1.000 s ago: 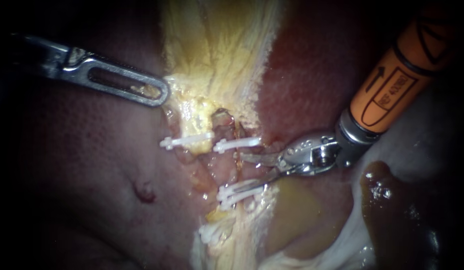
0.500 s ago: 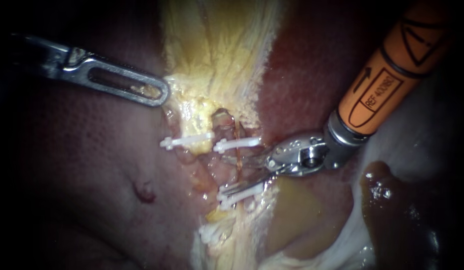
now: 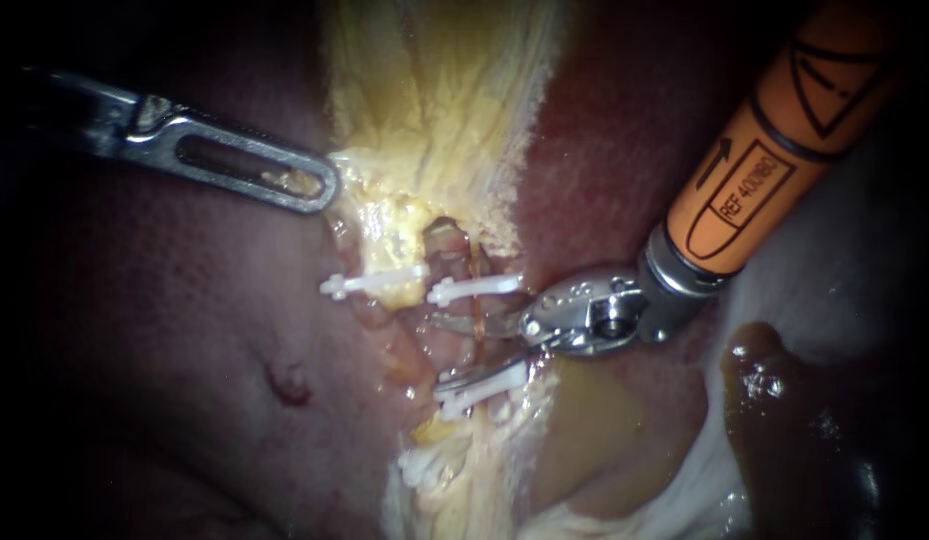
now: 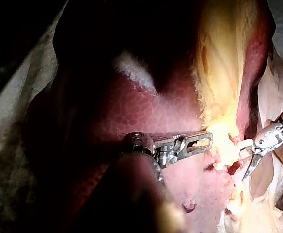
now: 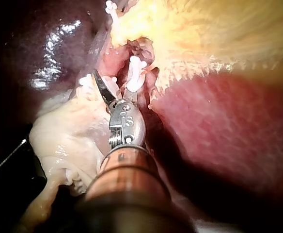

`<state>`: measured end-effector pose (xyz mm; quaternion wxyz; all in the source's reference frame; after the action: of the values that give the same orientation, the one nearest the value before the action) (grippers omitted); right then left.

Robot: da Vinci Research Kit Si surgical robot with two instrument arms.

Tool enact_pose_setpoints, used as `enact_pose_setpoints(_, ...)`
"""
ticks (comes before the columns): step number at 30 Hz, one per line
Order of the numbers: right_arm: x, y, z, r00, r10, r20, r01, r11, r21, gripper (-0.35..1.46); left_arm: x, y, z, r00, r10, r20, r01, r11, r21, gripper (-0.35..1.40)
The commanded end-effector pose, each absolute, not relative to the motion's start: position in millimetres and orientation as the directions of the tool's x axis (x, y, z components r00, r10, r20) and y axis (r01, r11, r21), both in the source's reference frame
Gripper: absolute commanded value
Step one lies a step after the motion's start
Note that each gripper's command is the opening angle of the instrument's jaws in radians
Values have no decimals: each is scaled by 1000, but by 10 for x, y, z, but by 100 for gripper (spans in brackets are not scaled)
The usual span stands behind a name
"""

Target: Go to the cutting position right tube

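Steel jaws of the left instrument (image 3: pixel 319 188) are seen closed on the edge of the yellow tissue (image 3: pixel 384 215), apparently so that the clipped tubes are drawn taut and exposed. The right tube (image 3: pixel 452 348) lies between white clips (image 3: pixel 474 289). The blades of the right instrument (image 3: pixel 436 350) are spread open around the right tube, judged placed for cutting.
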<state>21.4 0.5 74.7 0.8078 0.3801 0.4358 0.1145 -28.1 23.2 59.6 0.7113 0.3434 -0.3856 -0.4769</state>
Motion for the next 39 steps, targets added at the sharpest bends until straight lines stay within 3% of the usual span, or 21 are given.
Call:
enact_pose_setpoints(1, 214, 5, 745, 589, 516, -621, 155, 682, 714, 143, -280, 232, 596, 248, -943, 221, 413, 309, 857, -35)
enact_pose_setpoints(12, 223, 6, 745, 557, 522, -646, 225, 654, 722, 140, -280, 233, 597, 248, -943, 221, 413, 309, 857, -35)
enact_pose_setpoints(29, 236, 9, 757, 545, 544, -638, 222, 641, 735, 138, -280, 233, 598, 248, -943, 221, 413, 309, 856, -35)
enact_pose_setpoints(39, 240, 8, 757, 528, 558, -640, 257, 614, 747, 140, -280, 234, 598, 248, -943, 221, 413, 309, 856, -35)
